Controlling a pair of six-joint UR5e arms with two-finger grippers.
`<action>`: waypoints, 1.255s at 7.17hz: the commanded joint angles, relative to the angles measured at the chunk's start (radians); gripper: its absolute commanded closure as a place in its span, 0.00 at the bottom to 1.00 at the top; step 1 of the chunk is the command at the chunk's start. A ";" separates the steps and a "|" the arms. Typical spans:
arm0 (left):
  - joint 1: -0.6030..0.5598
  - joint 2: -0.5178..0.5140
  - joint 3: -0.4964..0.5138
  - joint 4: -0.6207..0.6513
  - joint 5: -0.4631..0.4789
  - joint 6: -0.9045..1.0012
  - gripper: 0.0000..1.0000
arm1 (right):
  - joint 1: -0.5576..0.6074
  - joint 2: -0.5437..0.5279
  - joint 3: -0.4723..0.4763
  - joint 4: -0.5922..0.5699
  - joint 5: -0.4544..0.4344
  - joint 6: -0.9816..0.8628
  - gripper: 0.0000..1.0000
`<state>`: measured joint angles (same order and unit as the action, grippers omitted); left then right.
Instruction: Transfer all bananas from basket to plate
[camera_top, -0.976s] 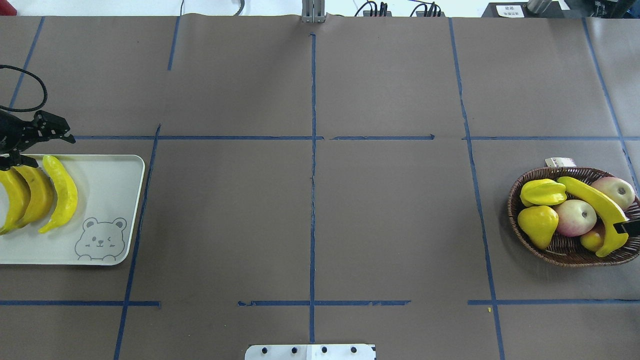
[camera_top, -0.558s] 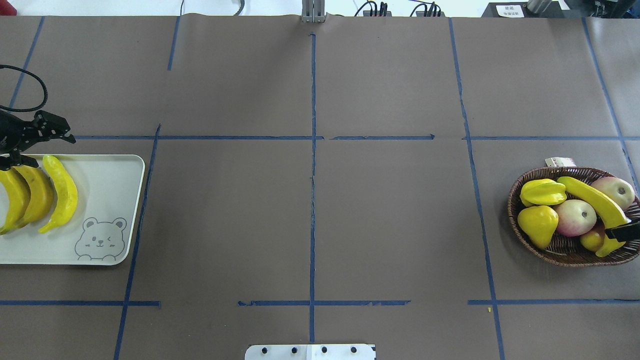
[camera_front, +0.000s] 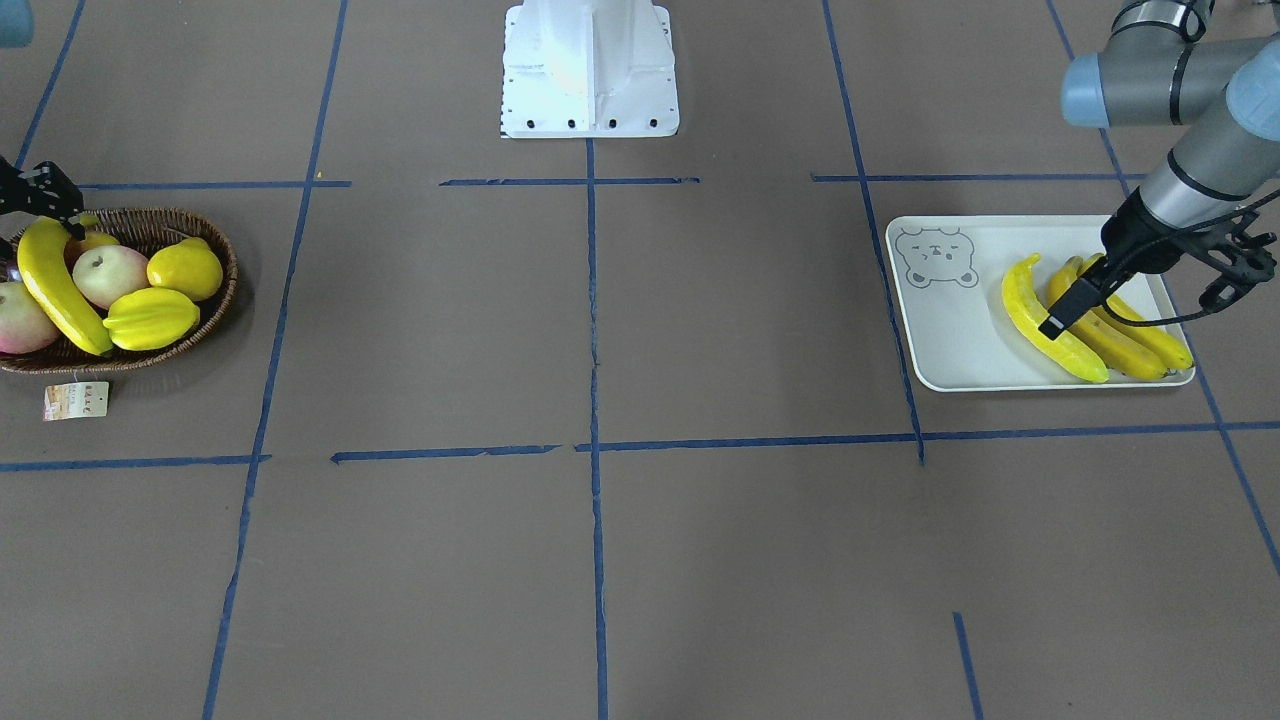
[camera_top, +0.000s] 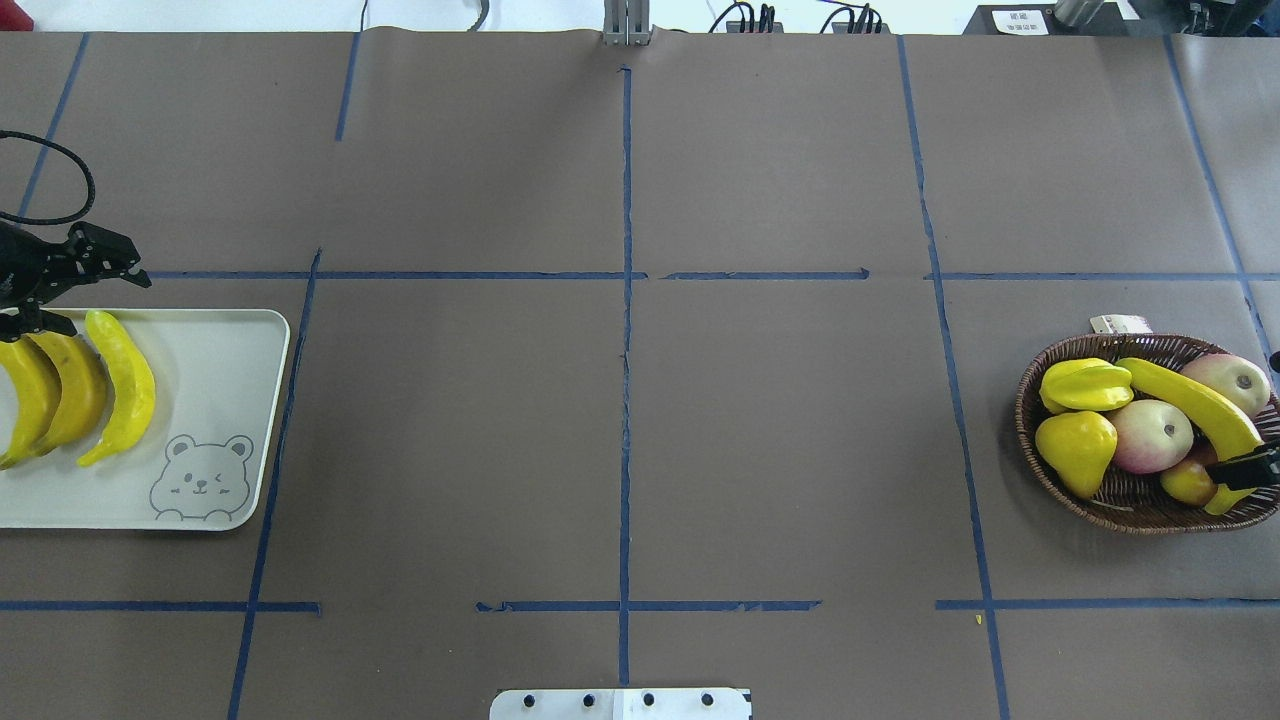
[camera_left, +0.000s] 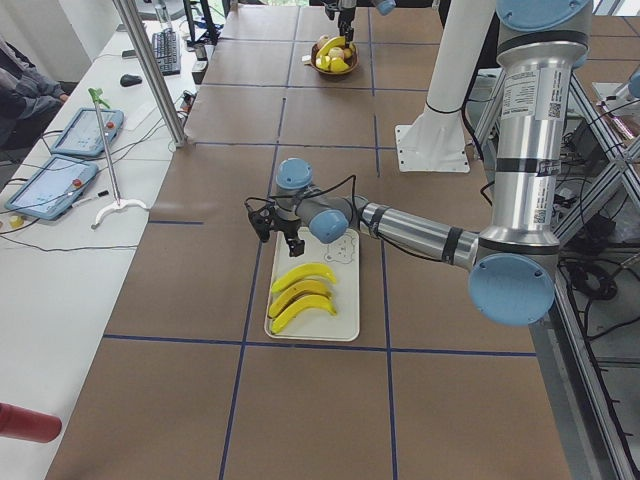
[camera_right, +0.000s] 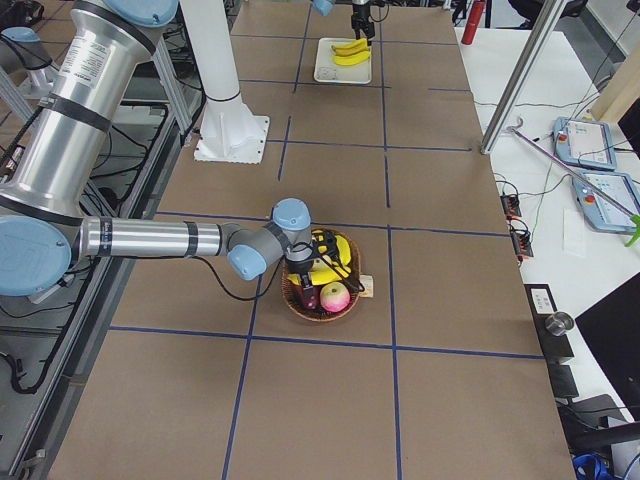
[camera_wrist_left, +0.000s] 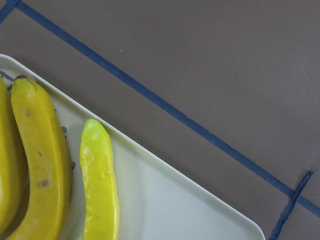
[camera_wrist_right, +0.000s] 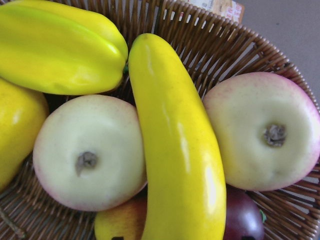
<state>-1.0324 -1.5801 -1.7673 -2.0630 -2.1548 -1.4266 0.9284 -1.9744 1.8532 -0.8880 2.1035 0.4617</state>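
Overhead exterior shows three bananas (camera_top: 75, 390) on the plate (camera_top: 230, 400) and one banana (camera_top: 1185, 395) in the basket (camera_top: 1030, 430), propped on apples (camera_top: 1150, 435). The right pincer (camera_top: 1243, 466) straddles its near end, spread; the left pincer (camera_top: 100, 298) hangs spread by the plate. Pinched so near the tip, the banana could pivot, slip, or knock fruit out.

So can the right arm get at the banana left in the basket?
Probably yes: the banana lies on top of the apples with nothing over it, and the right gripper's fingers hang open at its near end.
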 joint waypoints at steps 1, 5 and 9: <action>0.000 0.000 0.000 0.000 0.000 0.000 0.00 | -0.005 0.003 0.000 0.000 0.000 0.000 0.40; 0.000 0.002 0.000 0.000 0.000 -0.003 0.00 | -0.005 0.008 0.004 0.001 0.000 -0.002 0.74; 0.005 0.014 -0.001 -0.003 0.000 -0.005 0.00 | 0.056 -0.007 0.052 0.009 0.000 -0.009 0.81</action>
<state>-1.0309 -1.5669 -1.7695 -2.0660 -2.1553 -1.4310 0.9458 -1.9772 1.8839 -0.8806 2.1031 0.4548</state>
